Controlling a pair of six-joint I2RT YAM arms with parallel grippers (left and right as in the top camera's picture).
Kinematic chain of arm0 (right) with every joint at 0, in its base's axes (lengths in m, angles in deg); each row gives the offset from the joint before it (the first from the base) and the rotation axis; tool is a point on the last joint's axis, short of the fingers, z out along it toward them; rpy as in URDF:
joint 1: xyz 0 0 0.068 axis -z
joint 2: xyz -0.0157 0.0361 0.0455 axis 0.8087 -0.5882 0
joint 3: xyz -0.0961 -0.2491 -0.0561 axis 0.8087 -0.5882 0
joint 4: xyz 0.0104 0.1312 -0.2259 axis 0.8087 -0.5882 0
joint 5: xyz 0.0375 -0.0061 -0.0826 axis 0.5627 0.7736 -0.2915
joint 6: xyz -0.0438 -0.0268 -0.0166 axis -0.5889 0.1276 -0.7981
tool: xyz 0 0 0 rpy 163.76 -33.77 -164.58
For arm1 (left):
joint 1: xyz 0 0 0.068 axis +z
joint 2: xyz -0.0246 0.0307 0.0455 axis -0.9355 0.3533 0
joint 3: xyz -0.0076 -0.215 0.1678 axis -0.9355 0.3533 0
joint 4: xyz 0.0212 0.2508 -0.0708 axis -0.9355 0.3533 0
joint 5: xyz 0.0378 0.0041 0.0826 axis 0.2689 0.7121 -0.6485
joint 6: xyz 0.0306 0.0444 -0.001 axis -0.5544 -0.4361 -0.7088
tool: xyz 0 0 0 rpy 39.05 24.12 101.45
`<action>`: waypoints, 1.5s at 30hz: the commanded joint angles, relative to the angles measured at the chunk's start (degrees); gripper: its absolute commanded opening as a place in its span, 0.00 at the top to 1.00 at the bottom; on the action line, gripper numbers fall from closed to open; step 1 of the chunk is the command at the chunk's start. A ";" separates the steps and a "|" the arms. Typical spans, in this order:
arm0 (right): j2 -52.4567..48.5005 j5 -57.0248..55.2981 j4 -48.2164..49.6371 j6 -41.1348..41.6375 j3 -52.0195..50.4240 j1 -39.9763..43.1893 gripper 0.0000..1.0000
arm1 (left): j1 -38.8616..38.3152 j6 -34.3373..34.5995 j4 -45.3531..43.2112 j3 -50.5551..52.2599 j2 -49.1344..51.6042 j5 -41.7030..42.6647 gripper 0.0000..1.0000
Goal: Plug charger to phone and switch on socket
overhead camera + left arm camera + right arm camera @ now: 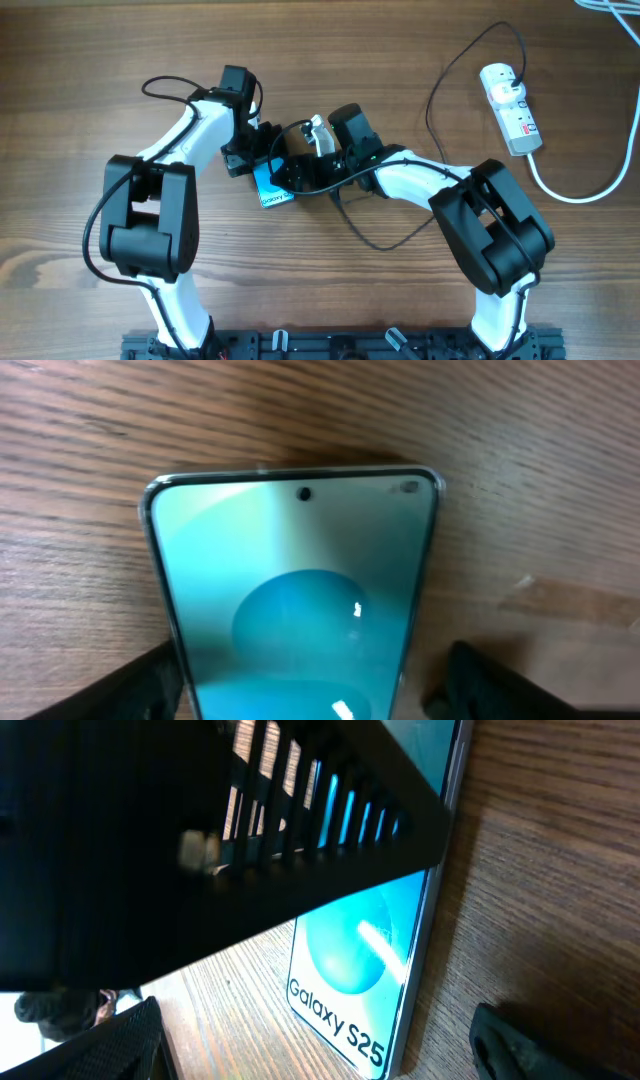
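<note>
The phone [300, 610] lies flat on the surface [100, 60], screen up, between both pairs of fingers. The left fingers [140, 695] stand open, one on each long side of its camera end. One is close against the edge, and bare wood shows between the other and the phone. The right fingers [110, 1045] are spread wide at the opposite end, where "Galaxy S25" is printed, and touch neither side. A black slatted body [200, 840] hangs over the phone just ahead of the right fingers, hiding its middle. The socket [511, 108] sits well away from both pairs, on the right fingers' side, with its white cord [590, 185] trailing off. The charger [430, 110] runs from it as a thin black loop toward the right fingers; its tip cannot be made out.
</note>
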State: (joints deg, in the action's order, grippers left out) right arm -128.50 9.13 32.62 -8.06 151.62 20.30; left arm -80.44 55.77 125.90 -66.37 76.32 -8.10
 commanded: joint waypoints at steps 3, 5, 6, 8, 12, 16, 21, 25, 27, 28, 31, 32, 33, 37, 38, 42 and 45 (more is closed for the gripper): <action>-1.73 1.31 -2.75 0.22 -0.59 0.15 0.03 | -5.03 8.48 -0.13 4.87 7.02 -6.73 0.19; -0.83 -0.74 -3.74 -0.50 -0.59 0.37 0.02 | -6.34 9.27 0.07 4.87 7.02 -8.13 0.20; -0.74 -0.63 -3.80 -0.79 -0.59 0.37 0.01 | -6.64 9.68 0.39 4.90 7.04 -9.31 0.22; -0.74 0.26 -4.24 -0.81 -0.61 0.37 0.00 | -7.04 9.81 1.64 4.90 7.04 -11.56 0.25; -0.74 3.80 -4.55 -1.99 -0.61 0.24 0.00 | -7.06 9.55 4.96 4.90 7.02 -16.28 0.27; -0.74 3.61 -4.42 -3.21 -0.61 0.15 0.00 | -6.97 8.94 5.44 4.90 7.02 -16.33 0.30; -0.76 3.41 -4.70 -3.39 -0.61 -0.11 0.00 | -6.78 5.40 5.64 4.87 7.02 -11.63 0.34; -0.79 -0.33 -4.72 -3.34 -0.61 -2.56 0.00 | -4.31 0.68 6.32 4.87 7.02 -2.69 0.36; -0.79 -0.39 -4.35 -3.32 -0.61 -3.43 0.00 | -2.80 -1.51 6.80 4.87 7.02 1.36 0.36; -0.79 -0.66 -4.35 -3.13 -0.61 -3.63 0.00 | -2.12 -2.03 7.02 4.87 7.02 2.56 0.36; -0.92 -0.79 -4.37 -0.70 -0.61 -3.72 0.00 | 0.31 -4.66 7.85 4.87 7.02 5.81 0.36; -1.09 -0.98 -4.15 -0.04 -0.61 -3.89 0.00 | 0.66 -4.66 7.87 4.87 7.02 5.81 0.36; -1.36 -0.98 -3.67 0.13 -0.61 -4.04 0.00 | 0.70 -4.70 7.85 4.87 7.02 5.81 0.36; -3.76 -1.75 2.34 4.52 -0.61 -5.46 0.00 | 0.66 -4.66 7.85 4.87 7.02 7.15 0.36; -4.68 -1.86 4.13 5.90 -0.61 -5.73 0.00 | 0.66 -4.66 7.85 4.87 7.02 7.30 0.36; -5.29 -2.03 7.56 7.19 -0.61 -5.66 0.12 | 0.66 -4.66 7.85 4.87 7.02 7.28 0.34; -5.29 -2.73 8.24 7.17 -0.61 -5.73 0.23 | 0.66 -4.63 7.78 4.87 7.02 7.28 0.32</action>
State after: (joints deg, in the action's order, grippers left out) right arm -131.37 9.02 40.84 -1.72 151.69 14.79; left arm -79.02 52.42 133.90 -66.24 76.62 -2.88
